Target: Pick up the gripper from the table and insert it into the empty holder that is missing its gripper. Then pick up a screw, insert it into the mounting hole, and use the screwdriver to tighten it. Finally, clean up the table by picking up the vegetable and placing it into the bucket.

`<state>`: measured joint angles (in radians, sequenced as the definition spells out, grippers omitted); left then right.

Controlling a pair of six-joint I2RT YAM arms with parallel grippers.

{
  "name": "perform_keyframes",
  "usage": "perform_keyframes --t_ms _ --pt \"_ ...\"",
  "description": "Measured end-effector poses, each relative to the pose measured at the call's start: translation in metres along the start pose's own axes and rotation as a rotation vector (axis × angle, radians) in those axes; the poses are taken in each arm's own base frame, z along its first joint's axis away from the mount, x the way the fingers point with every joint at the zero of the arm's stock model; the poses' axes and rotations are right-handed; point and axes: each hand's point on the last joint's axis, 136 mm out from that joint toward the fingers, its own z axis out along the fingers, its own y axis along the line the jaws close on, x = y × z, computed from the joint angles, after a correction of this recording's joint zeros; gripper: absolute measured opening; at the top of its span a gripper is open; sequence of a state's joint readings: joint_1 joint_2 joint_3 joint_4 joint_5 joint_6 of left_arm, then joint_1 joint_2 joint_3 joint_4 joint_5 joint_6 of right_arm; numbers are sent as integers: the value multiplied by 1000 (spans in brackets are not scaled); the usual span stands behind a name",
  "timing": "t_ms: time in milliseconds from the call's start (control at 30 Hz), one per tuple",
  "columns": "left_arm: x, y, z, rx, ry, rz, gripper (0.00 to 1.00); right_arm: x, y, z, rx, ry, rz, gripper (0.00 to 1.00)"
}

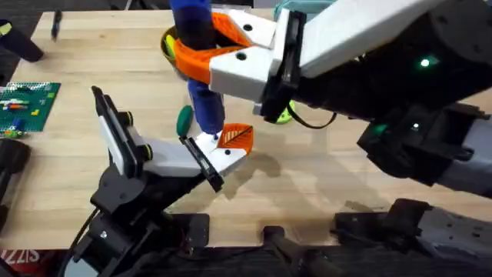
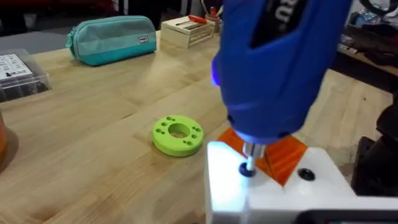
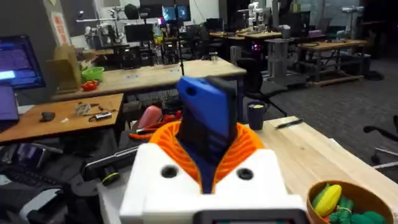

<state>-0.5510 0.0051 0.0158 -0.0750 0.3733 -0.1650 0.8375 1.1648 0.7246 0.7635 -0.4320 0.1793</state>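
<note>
My right gripper (image 1: 201, 48), white with orange jaws, is shut on the blue screwdriver (image 1: 201, 85), which stands upright. Its bit (image 2: 249, 152) rests on a dark screw (image 2: 247, 169) in the white holder (image 2: 273, 193). The holder (image 1: 192, 154) sits at the end of my black left arm, by my left gripper (image 1: 219, 150). The orange gripper (image 1: 237, 137) sticks out of the holder beside the bit. A dark green vegetable (image 1: 184, 119) lies on the table (image 1: 323, 177) just left of the screwdriver. The bucket (image 3: 373, 193) holds yellow and green vegetables.
A lime green ring (image 2: 177, 134) lies on the table close to the holder. A teal pouch (image 2: 112, 38), a wooden box (image 2: 186, 30) and a clear case (image 2: 18, 71) stand farther off. A green brick board (image 1: 27, 104) lies at the table's left edge.
</note>
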Motion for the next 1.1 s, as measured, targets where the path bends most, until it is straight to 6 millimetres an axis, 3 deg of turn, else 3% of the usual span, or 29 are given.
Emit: perform_keyframes --t_ms 1100 --pt "0 0 0 0 0 0 12 -1 0 0 0 -2 -1 63"
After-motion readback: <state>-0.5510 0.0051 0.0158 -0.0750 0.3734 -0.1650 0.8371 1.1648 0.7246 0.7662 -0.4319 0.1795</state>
